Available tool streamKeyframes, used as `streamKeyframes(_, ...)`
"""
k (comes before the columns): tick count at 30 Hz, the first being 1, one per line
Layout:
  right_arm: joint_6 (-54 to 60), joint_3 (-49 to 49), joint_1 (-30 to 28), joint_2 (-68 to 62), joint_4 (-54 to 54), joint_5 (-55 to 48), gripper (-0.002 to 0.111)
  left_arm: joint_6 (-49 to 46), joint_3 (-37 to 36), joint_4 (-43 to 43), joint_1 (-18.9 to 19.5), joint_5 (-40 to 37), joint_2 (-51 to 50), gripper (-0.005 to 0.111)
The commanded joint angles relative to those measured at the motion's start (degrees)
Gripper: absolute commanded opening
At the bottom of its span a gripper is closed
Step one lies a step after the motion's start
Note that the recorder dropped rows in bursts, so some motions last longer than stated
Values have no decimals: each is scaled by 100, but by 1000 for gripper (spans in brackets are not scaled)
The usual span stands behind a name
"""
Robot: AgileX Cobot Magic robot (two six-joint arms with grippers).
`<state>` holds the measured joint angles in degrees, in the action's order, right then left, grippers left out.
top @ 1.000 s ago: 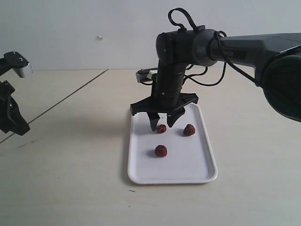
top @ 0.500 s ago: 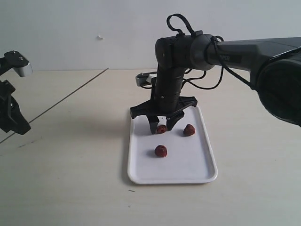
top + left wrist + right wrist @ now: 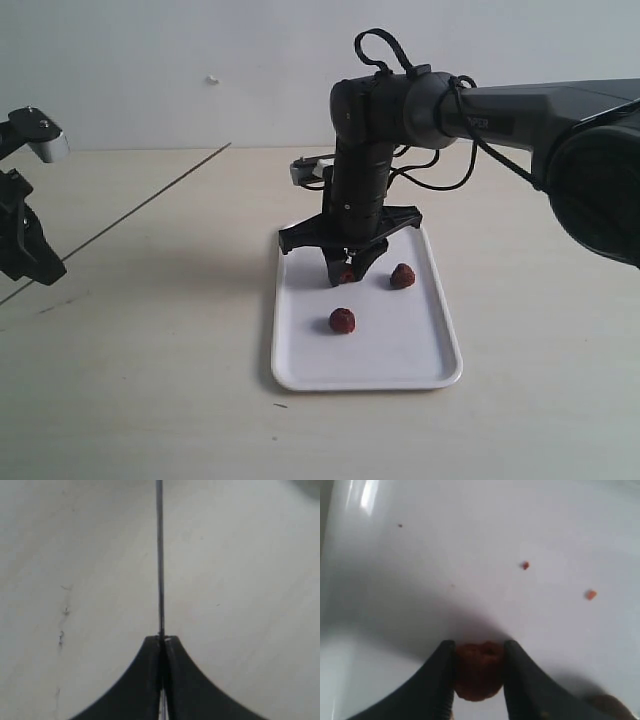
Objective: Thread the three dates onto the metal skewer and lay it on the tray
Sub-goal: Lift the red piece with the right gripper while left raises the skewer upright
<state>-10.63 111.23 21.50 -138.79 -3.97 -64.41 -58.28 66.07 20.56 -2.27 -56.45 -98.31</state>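
While a plain white wall closes the room behind, a pale beige tabletop fills the exterior view, crossed at the left by the dark slanting skewer. On it lies the white tray, its long side running away from the camera. The right gripper points straight down over the tray's far half, its fingers closed about the first date. The second date sits near it to the right, and the third date lies nearer the camera; all three are on the tray. White lettering on the right arm is partly covered by a cable and cannot be read whole. The left arm hangs at the view's left edge, well apart from the tray.

From the left wrist, the left gripper has its jaws pressed together on the metal skewer, which runs straight out from the tips above bare beige tabletop marked by a few faint specks.

From the right wrist, both fingers touch the first date's sides, pinching it over the glossy white tray floor, where two tiny orange crumbs lie apart from it.
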Motion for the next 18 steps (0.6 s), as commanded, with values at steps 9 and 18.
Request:
streamKeyframes(9, 2, 143, -67, 54, 36, 32, 31, -24, 53, 117, 16, 87, -15, 0)
streamKeyframes(18, -147, 583, -368, 269, -56, 106, 31, -24, 53, 159, 16, 131, -15, 0)
